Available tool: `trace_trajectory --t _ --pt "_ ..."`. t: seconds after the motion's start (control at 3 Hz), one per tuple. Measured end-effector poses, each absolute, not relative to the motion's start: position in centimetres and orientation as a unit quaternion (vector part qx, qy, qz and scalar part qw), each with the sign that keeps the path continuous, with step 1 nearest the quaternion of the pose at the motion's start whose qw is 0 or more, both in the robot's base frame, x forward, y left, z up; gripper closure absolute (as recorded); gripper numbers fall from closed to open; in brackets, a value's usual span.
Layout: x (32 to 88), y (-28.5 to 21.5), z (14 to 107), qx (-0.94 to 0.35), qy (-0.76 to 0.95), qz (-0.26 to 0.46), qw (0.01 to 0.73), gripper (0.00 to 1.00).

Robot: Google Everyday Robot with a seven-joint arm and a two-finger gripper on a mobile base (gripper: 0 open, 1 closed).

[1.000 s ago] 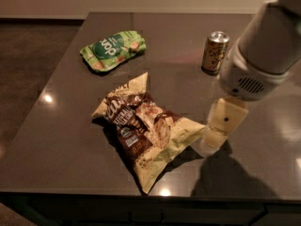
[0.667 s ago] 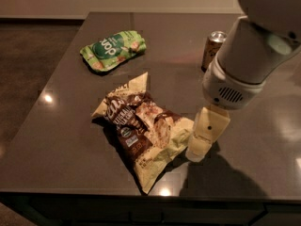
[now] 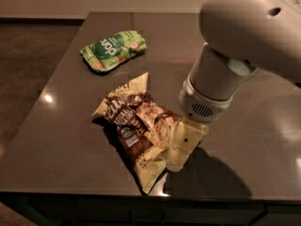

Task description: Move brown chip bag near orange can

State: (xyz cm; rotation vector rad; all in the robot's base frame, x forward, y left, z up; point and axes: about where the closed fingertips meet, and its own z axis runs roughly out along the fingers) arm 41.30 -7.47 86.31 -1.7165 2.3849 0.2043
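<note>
The brown chip bag [image 3: 137, 125] lies crumpled in the middle of the dark table [image 3: 56, 140], its tan-yellow corner pointing toward the front edge. My gripper [image 3: 181, 147] hangs from the big white arm [image 3: 244, 36] and is down at the bag's right edge, one cream finger [image 3: 180, 145] resting over the foil. The orange can is hidden behind the arm.
A smaller green snack bag [image 3: 113, 49] lies at the back left of the table. The table's front edge runs close below the brown bag. Dark floor lies to the left.
The arm has swung left and toward the camera, covering the orange can that showed at the back right. The gripper has moved left onto the brown bag's right edge.
</note>
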Motion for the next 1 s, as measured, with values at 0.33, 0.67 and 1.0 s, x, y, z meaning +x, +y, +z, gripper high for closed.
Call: trace_trajectory --t 0.33,0.67,1.0 --pt "41.6 -6.3 85.6 -0.585 0.802 0.073 0.099 0.1" --pt "41.8 -5.9 86.0 -0.588 0.799 0.073 0.105 0.33" --pt "42.1 -6.3 87.1 -0.587 0.799 0.07 0.114 0.57"
